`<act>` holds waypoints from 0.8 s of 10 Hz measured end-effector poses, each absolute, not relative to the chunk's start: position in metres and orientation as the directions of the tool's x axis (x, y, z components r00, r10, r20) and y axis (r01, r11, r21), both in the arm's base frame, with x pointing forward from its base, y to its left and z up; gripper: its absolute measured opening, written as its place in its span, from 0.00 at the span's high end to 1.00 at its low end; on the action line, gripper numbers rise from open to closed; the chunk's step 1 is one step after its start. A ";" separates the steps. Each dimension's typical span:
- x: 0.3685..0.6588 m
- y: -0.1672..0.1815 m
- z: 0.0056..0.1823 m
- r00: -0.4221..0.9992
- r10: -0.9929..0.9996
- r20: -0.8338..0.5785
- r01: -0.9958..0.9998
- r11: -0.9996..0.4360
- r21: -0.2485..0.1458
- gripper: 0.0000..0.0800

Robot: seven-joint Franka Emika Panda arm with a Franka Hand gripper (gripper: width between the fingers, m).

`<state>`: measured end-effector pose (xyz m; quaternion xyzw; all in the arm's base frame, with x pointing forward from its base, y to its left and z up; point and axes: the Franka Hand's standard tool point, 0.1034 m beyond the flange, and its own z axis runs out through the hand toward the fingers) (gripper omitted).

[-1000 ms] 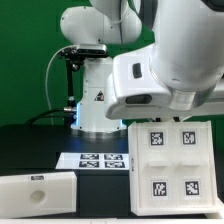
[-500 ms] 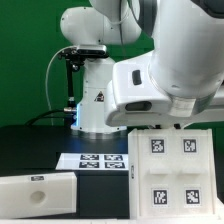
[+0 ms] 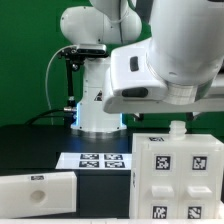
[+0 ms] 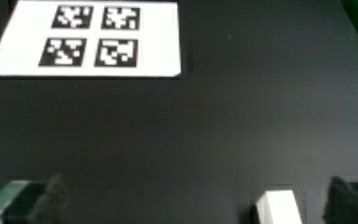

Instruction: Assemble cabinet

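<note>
The cabinet box [image 3: 182, 182], matte white with square tags on the face toward the camera, stands on the black table at the exterior view's lower right. The large white wrist housing [image 3: 170, 70] hangs just above its top edge and hides most of the gripper there. In the wrist view the gripper [image 4: 194, 205] is open. Its dark fingers [image 4: 34, 200] stand far apart over the table. A narrow white edge of the cabinet [image 4: 275, 206] shows between them, close to one finger with a gap to it. A white slab panel [image 3: 38, 189] lies at the exterior view's lower left.
The marker board [image 3: 95, 160] [image 4: 91, 38] lies flat on the black table between the panel and the box, in front of the arm's white base [image 3: 98, 105]. A green backdrop closes the scene behind.
The jaws have opened wide and let go of the cabinet box. The box now looks larger and lower in the exterior view, and the wrist has risen slightly above it.
</note>
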<state>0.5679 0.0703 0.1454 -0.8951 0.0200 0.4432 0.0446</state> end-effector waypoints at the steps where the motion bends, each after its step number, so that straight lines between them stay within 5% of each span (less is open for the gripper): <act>1: 0.567 0.072 0.153 0.612 0.004 -0.791 -0.072 -0.996 -0.060 0.02; 4: 0.553 0.075 0.168 0.617 -0.014 -0.787 -0.081 -0.996 -0.046 0.00; 8: 0.541 0.078 0.164 0.633 -0.002 -0.774 -0.072 -0.996 -0.056 0.00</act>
